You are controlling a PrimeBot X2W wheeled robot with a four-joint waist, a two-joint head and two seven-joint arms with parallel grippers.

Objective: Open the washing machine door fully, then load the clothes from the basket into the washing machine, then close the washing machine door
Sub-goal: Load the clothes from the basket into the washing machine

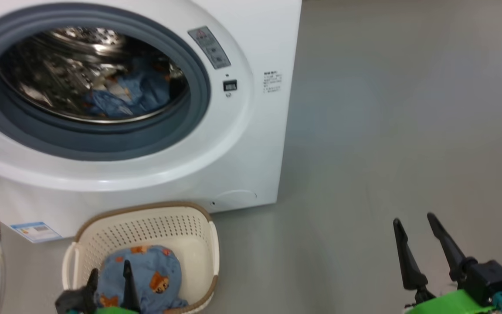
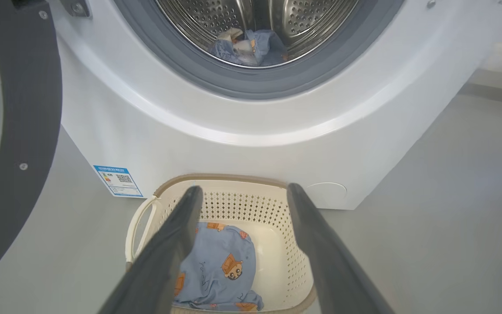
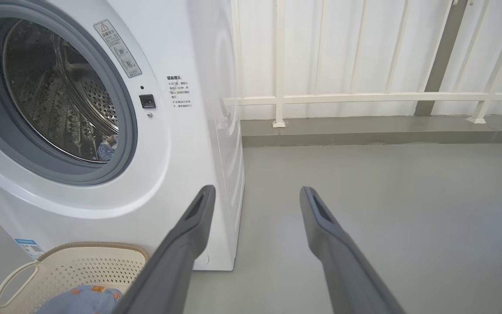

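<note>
The white washing machine (image 1: pixel 233 144) stands with its door (image 2: pixel 24 109) swung wide to the left, black rim and glass bowl showing at the left edge of the head view. A blue printed garment (image 1: pixel 133 93) lies in the steel drum. More blue clothes (image 2: pixel 220 270) with orange animals lie in the cream basket (image 2: pixel 216 178) on the floor before the machine. My left gripper (image 2: pixel 244 189) hangs open just above the basket, its fingers straddling the bundle and holding nothing. Off to the right, my right gripper (image 1: pixel 414 220) is open and empty over bare floor.
Grey floor (image 1: pixel 408 109) stretches to the machine's right. In the right wrist view a white railing (image 3: pixel 364 98) on a low kerb runs before a pale wall behind the machine. A blue label sticker (image 2: pixel 118 181) sits low on the machine's front, left of the basket.
</note>
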